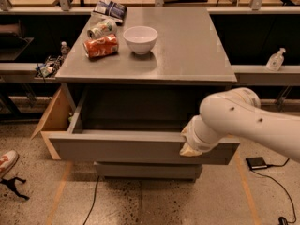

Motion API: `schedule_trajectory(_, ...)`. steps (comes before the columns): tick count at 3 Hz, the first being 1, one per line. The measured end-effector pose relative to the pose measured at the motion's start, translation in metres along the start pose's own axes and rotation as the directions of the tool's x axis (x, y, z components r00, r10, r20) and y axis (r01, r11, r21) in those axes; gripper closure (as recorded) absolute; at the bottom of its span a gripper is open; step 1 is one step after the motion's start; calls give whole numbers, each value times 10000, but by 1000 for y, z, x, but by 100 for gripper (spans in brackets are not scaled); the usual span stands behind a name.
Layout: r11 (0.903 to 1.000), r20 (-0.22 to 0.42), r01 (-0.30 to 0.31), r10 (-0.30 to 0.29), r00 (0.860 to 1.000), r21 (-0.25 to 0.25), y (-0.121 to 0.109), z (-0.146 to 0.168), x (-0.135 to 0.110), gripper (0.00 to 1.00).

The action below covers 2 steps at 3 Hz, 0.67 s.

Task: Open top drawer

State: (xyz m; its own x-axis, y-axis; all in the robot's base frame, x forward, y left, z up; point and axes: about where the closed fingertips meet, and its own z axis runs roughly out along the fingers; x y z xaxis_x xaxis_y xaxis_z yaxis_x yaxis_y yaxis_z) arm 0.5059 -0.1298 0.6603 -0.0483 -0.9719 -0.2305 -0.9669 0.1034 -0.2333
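Note:
The top drawer [117,146] is the wide grey front under the grey tabletop [187,50]. It stands pulled well out toward me, and its dark inside shows behind the front. My gripper [190,146] sits at the drawer front's upper edge, right of its middle, at the end of the white arm [248,121] that comes in from the right. The fingertips show below the wrist.
On the tabletop lie a white bowl [140,39], an orange can [101,46] on its side, a second can [102,28] and a snack bag [110,8]. A narrower grey front [145,170] shows below the drawer. A cardboard panel [54,116] leans at the cabinet's left. A shoe [5,162] and cables lie on the floor.

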Motion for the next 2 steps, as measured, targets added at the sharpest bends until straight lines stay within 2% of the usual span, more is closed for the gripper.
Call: schedule_trajectory(2,10000,21,-44,44,10000,50,9,-3,1,100)
